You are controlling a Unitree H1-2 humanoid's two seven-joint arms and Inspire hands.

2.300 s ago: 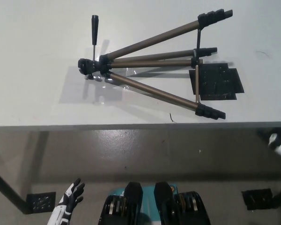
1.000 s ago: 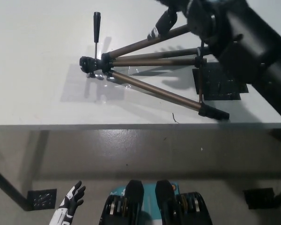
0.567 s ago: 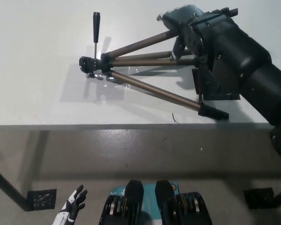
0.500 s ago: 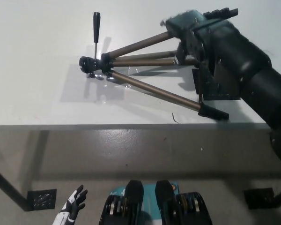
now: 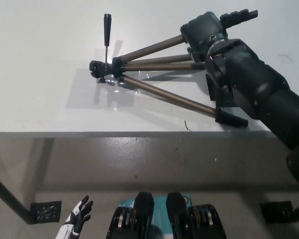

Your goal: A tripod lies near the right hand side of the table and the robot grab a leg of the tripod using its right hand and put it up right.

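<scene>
Head view tripod [image 5: 154, 92]: flat on bench [image 5: 40, 84], legs splayed.
Right hand [image 5: 205, 35]: over the legs; grasp impossible to tell.
Left hand [image 5: 78, 219]: low, fingers spread, holding nothing.

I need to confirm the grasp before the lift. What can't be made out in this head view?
- Right hand: the black arm covers its fingers, so any grip on the tripod leg is hidden.
- Black mat: mostly under the arm.
- Left forearm: cut off by the bottom edge.
</scene>
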